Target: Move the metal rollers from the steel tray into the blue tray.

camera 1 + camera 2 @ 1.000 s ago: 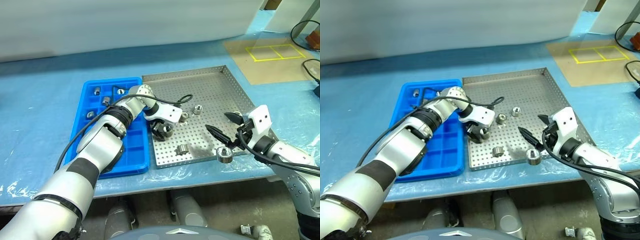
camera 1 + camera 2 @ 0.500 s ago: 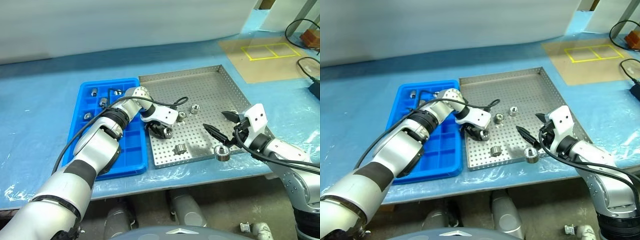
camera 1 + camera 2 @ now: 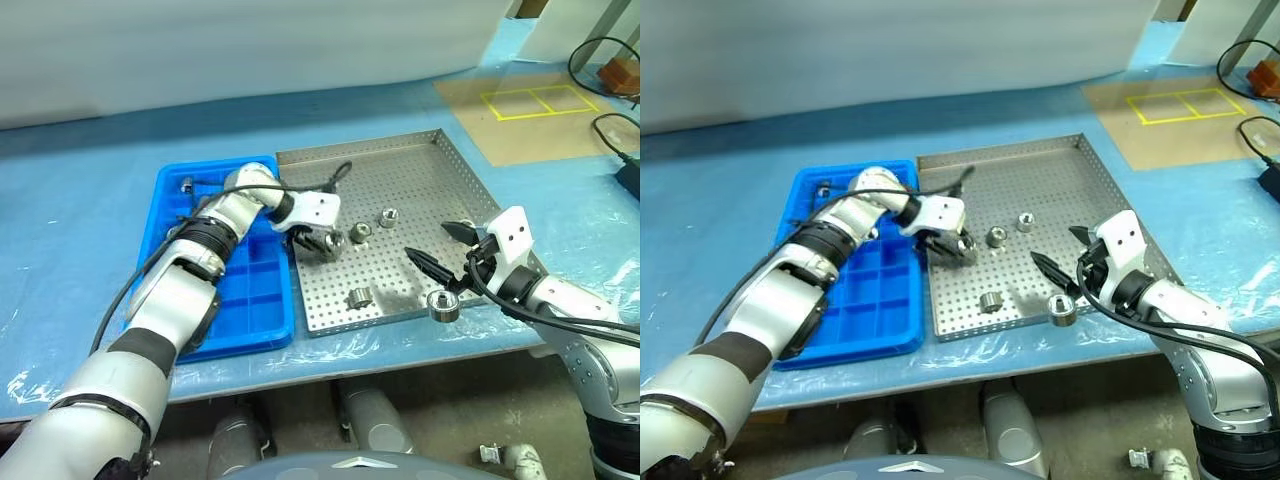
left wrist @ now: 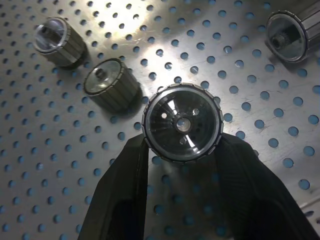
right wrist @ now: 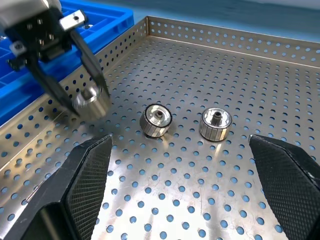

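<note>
The steel tray (image 3: pixel 420 170) is a silver rectangle with a perforated floor and low rim, lying just beside the blue tray (image 3: pixel 175 250), a bright plastic grid of square compartments. One ribbed metal roller (image 4: pixel 182 122) sits clamped between two black fingers (image 4: pixel 122 190) above the steel tray's floor. Two rollers (image 5: pixel 157 120) (image 5: pixel 215 124) rest side by side near the tray's middle, and another (image 3: pixel 361 297) near its front edge.
</note>
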